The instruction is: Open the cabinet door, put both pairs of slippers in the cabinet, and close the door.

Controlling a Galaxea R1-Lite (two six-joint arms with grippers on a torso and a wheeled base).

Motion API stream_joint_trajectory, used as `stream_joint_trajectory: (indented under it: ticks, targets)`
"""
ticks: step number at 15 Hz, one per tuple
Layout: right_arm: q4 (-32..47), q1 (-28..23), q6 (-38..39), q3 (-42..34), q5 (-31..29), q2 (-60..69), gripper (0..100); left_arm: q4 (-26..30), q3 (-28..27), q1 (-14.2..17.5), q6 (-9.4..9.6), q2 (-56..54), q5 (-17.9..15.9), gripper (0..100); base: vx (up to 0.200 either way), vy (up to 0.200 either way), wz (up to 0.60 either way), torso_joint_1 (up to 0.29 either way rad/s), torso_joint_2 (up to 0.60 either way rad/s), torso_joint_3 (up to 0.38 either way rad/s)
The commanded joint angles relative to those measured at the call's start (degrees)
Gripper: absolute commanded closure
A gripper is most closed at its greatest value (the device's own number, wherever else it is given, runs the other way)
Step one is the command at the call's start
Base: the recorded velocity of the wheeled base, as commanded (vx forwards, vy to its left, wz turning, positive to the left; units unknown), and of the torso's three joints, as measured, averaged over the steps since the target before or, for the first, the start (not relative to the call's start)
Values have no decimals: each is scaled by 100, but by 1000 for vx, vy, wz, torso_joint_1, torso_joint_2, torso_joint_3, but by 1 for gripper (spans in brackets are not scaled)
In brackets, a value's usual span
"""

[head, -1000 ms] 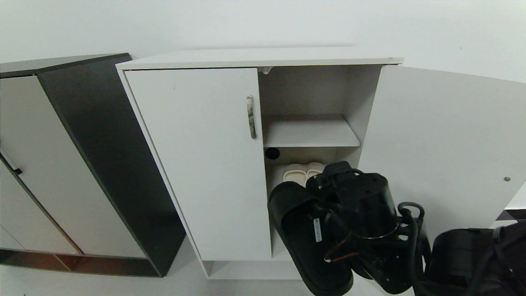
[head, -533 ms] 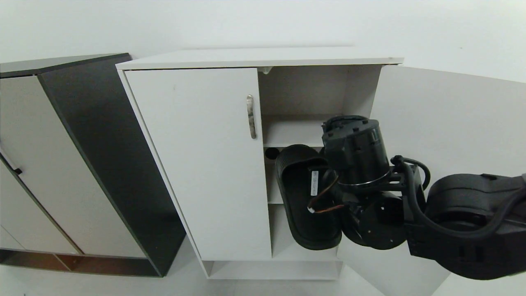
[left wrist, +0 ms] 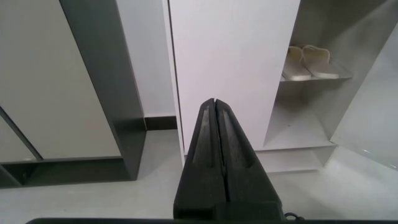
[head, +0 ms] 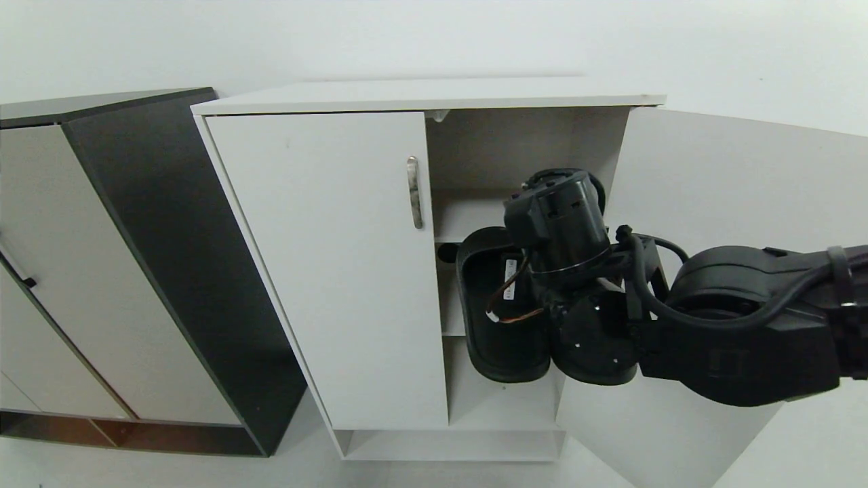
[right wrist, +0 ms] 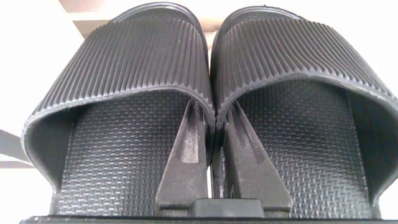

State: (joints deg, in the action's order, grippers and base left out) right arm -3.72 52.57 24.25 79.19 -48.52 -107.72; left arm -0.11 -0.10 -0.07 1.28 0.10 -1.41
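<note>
Black slippers [head: 502,318] are hanging, long axis nearly upright, at the mouth of the cabinet's [head: 420,95] open right half, the right gripper [right wrist: 214,111] pinching their inner walls together, the opening lying straight ahead.

You see 1 plain white wall [head: 434,34] at the back, and the light on it is soft and even. On the left of the head view stands 1 dark cabinet [head: 183,271]. Its side and top are very dark, almost black. Its front [head: 61,285] is pale grey, with a small black handle [head: 20,272] on it. A reddish-brown strip [head: 102,432] runs along its bottom. The floor [head: 169,471] is pale grey and smooth. In the left wrist view you can see the wall meet the floor just beside the dark cabinet, with a dark skirting board [left wrist: 163,121] along its foot.
</note>
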Motion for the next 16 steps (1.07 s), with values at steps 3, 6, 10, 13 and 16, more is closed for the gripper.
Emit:
stream_joint_trajectory:
  ticks: [3, 6, 10, 13, 16]
  targets:
    - [-6, -1, -8, 18, -17, -118, 100, 2, 1, -1, 4, -1, 1, 100, 0, 0, 0, 0, 0, 0]
    - [-6, 17, -8, 35, -8, -144, 100, 2, 1, -1, 4, -1, 1, 100, 0, 0, 0, 0, 0, 0]
    - [11, 8, -17, 141, -17, -162, 100, 2, 1, -1, 4, -1, 1, 100, 150, 0, 0, -1, 2, 4]
    - [20, 8, -34, 149, -26, -162, 100, 2, 1, -1, 4, -1, 1, 100, 200, 0, 0, 2, 2, 2]
    - [11, -1, -34, 141, -35, -162, 100, -7, 1, -1, 4, -1, 1, 100, 200, 0, 0, 4, 2, 4]
